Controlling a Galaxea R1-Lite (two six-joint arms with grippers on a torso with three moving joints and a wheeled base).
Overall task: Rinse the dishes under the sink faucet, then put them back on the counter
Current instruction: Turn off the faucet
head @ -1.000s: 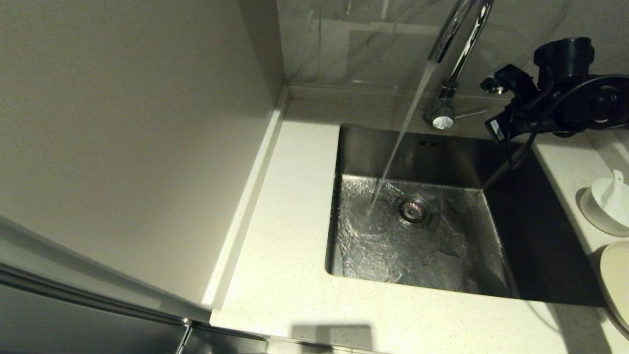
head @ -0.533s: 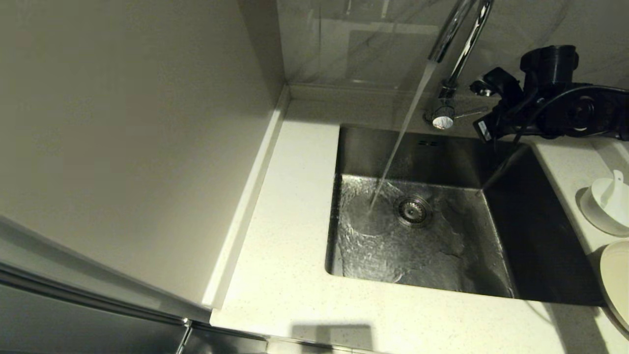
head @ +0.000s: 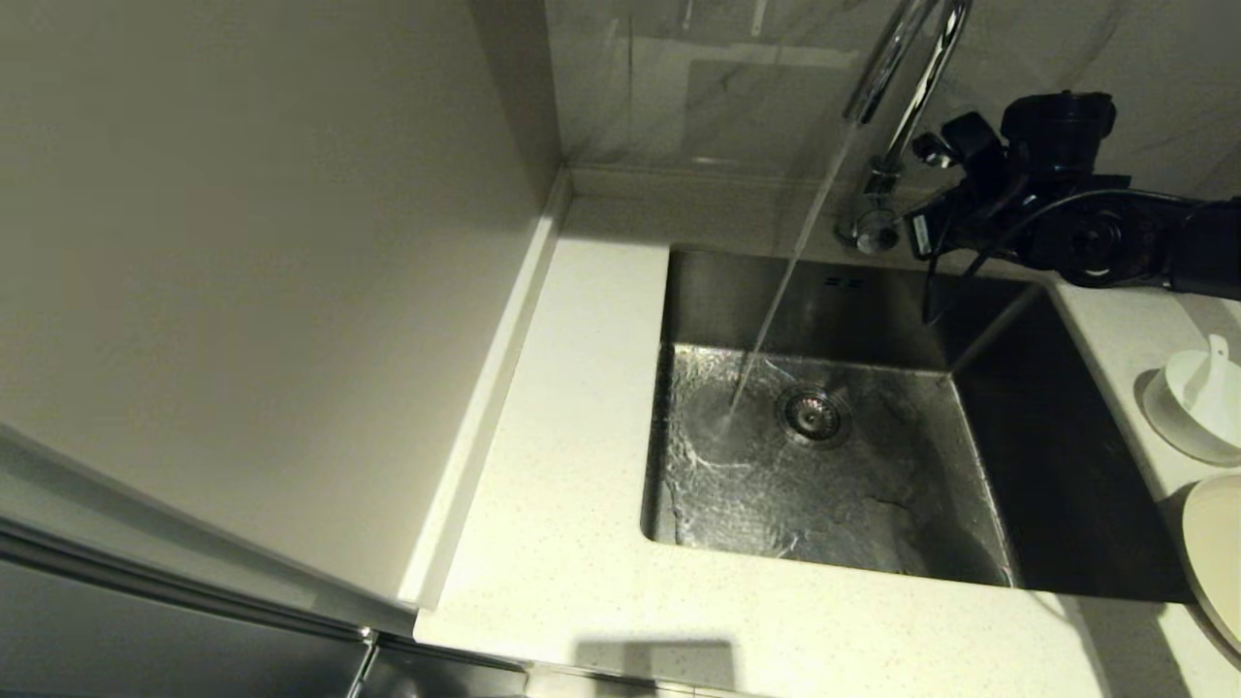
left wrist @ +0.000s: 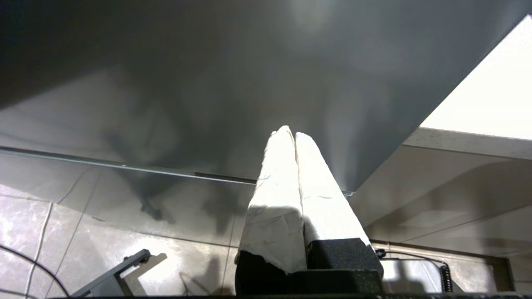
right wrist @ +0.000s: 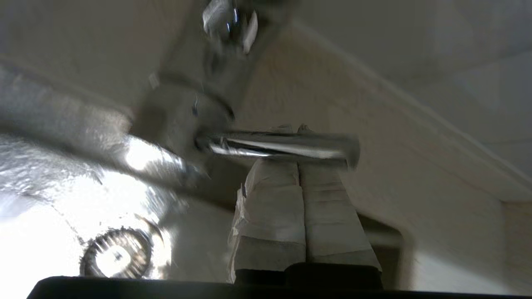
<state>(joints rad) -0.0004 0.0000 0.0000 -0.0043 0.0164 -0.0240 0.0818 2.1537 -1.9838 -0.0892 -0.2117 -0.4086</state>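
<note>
Water runs from the chrome faucet [head: 911, 78] into the steel sink [head: 873, 291], landing beside the drain strainer [head: 812, 415]. My right arm [head: 1057, 213] reaches over the sink's back right corner to the faucet base. In the right wrist view my right gripper [right wrist: 296, 128] is shut, and the thin lever handle [right wrist: 282, 145] lies across its fingertips. On the counter [head: 562, 504] at the right stand the small white bowl [head: 1197, 407] with the spoon [head: 1212, 364] in it, and the cream plate [head: 1217, 553] nearer the front. My left gripper [left wrist: 291, 132] is shut and empty, parked low.
A tall grey wall panel [head: 242, 291] stands along the counter's left side. The low raised back edge [head: 698, 184] runs behind the sink. The left wrist view shows a dark cabinet front [left wrist: 208, 83] and floor tiles [left wrist: 62, 232].
My right arm has moved left along the back edge to the faucet's lever, which it now covers in the head view. The water stream looks thinner near the spout.
</note>
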